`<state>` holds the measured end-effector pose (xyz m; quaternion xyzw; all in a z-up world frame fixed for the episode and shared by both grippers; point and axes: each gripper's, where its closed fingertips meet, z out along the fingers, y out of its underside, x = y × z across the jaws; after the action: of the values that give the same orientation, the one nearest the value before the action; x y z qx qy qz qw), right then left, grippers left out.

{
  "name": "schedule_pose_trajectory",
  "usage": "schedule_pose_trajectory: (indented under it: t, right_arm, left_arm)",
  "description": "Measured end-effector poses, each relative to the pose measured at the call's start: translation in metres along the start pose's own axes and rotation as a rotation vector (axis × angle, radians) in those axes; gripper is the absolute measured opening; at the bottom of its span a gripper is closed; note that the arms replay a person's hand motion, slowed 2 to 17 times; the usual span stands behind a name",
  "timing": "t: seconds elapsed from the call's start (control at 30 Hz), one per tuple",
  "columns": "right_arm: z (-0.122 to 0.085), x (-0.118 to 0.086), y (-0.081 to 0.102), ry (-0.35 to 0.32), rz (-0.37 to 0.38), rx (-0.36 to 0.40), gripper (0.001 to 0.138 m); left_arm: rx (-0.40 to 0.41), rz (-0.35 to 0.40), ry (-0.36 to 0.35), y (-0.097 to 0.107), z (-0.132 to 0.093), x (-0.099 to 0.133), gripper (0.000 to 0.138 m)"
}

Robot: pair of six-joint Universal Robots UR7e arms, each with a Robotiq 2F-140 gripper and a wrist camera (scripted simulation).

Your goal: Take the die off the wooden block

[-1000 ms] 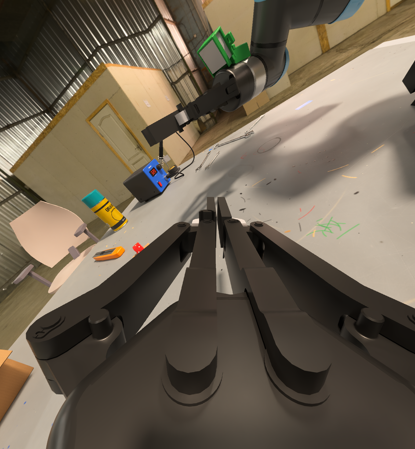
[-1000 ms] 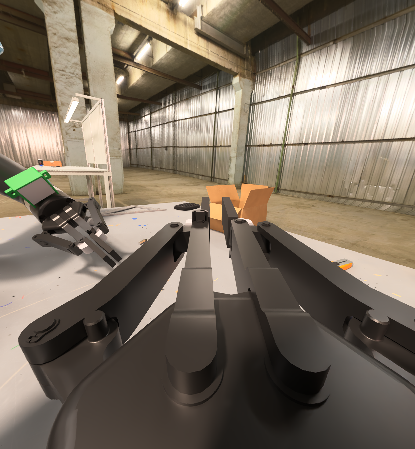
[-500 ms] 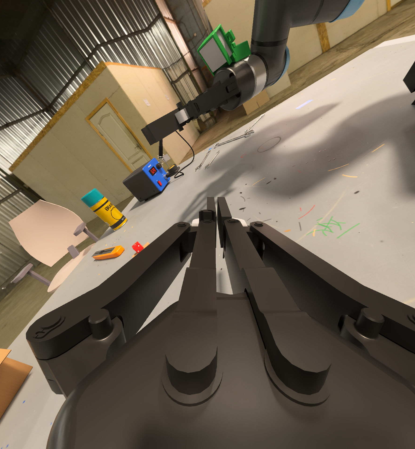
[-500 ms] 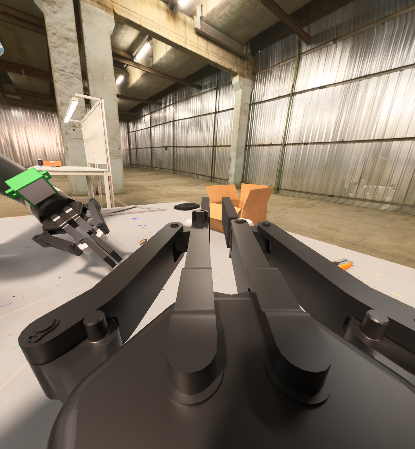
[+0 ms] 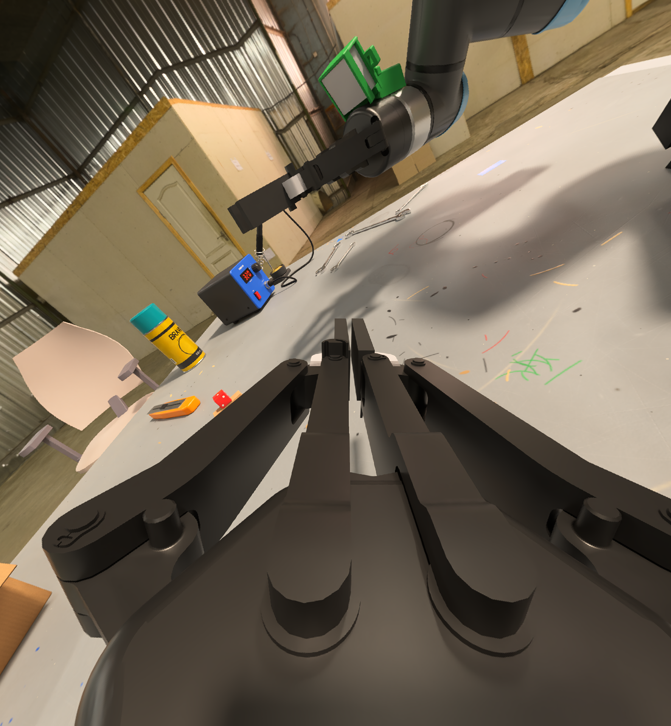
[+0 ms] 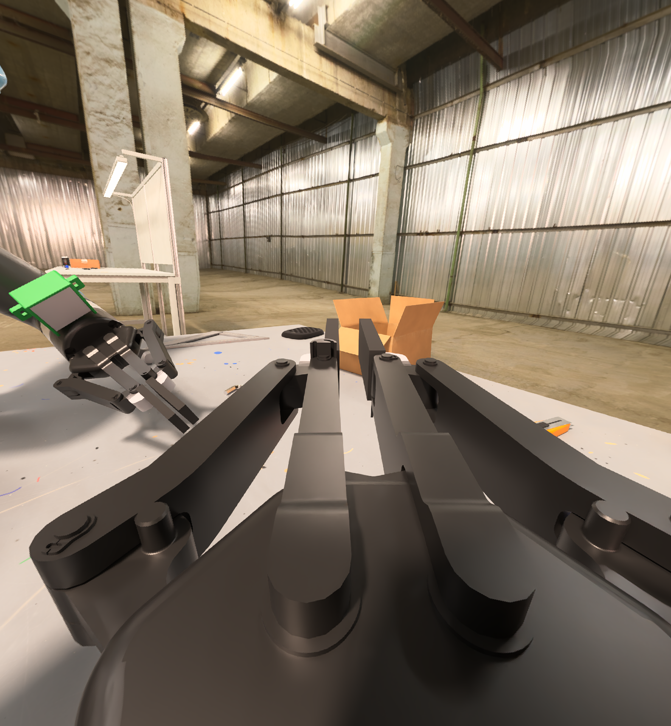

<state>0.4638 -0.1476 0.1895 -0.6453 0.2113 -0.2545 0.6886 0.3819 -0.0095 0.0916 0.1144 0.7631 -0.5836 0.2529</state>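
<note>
In the left wrist view a small red die (image 5: 221,398) sits on a low wooden block (image 5: 229,402), mostly hidden behind my gripper's left linkage, near the table's left edge. My left gripper (image 5: 349,328) is shut and empty, above the table, to the right of the die. My right gripper (image 6: 347,328) is shut and empty, raised above the table. It also shows in the left wrist view (image 5: 247,214) at the back. The left gripper shows in the right wrist view (image 6: 184,422). The die and the block do not show in the right wrist view.
An orange utility knife (image 5: 173,407), a yellow spray can (image 5: 167,338) and a blue-fronted soldering station (image 5: 239,290) stand near the die. Wrenches (image 5: 377,224) lie farther back. A cardboard box (image 6: 400,330) stands at the table's far end. A chair (image 5: 70,377) is beside the table.
The left wrist view has shifted slightly; the die and nearby objects sit a touch higher and farther left in it. The right wrist view looks the same. Both grippers stay shut.
</note>
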Motion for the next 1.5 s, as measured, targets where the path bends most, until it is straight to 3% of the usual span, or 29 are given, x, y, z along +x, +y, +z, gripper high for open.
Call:
schedule_pose_trajectory:
  t: [1.03, 1.5]
  right_arm:
    - [0.005, 0.004, 0.005, 0.013, 0.005, -0.023, 0.014]
    - [0.021, 0.024, 0.017, 0.096, 0.078, -0.126, 0.014]
  left_arm:
    - [0.006, -0.004, -0.002, -0.001, 0.000, 0.000, 0.004]
    - [0.014, -0.028, -0.003, -0.001, 0.002, -0.001, 0.003]
